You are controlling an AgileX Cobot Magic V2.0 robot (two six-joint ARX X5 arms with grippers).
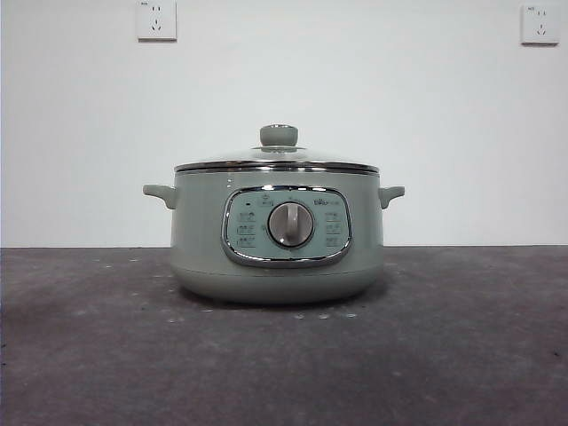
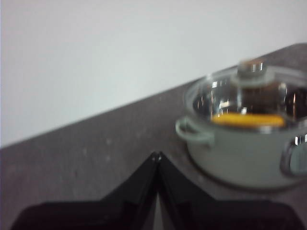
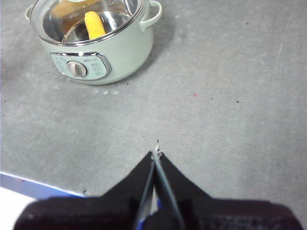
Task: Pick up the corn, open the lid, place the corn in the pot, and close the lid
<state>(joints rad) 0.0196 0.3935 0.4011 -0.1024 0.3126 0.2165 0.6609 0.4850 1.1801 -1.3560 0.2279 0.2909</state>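
Note:
The sage-green pot stands in the middle of the grey table with the glass lid resting on its rim, green knob on top. Through the lid the yellow corn lies inside the pot; the left wrist view shows the corn under the lid too. My left gripper is shut with nothing in it, off to the side of the pot. My right gripper is shut and empty, well back from the pot over bare table. Neither arm appears in the front view.
Two wall sockets sit high on the white wall behind. A blue table edge shows beside the right gripper.

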